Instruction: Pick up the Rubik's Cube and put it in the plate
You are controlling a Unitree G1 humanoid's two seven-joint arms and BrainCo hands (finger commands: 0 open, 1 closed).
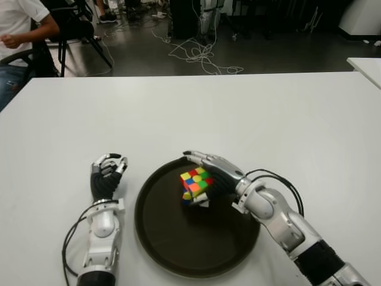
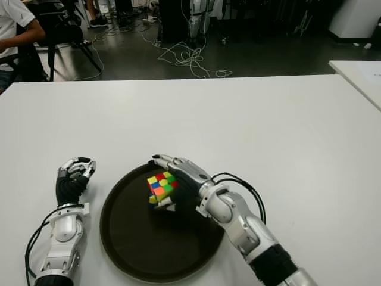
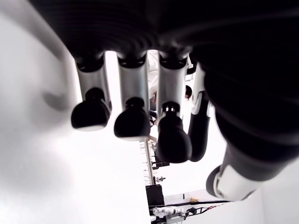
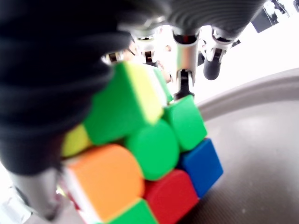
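- Left hand [image 1: 107, 176], fingers curled on nothing, at nine o'clock of plate [image 1: 172, 250] on worktop [image 1: 238, 113].
- Right hand [image 1: 215, 174] open around Rubik's Cube [image 1: 196, 182], tilted over plate's centre.
- Probably light, rigid, slick-faced: best held across opposite faces.

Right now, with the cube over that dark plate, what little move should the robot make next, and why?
Probably draw the open right hand clear. Its fingers are open around the cube, which is already inside the plate's rim and looks at or just above its floor. The left hand shows beside the plate, on its left, holding nothing.
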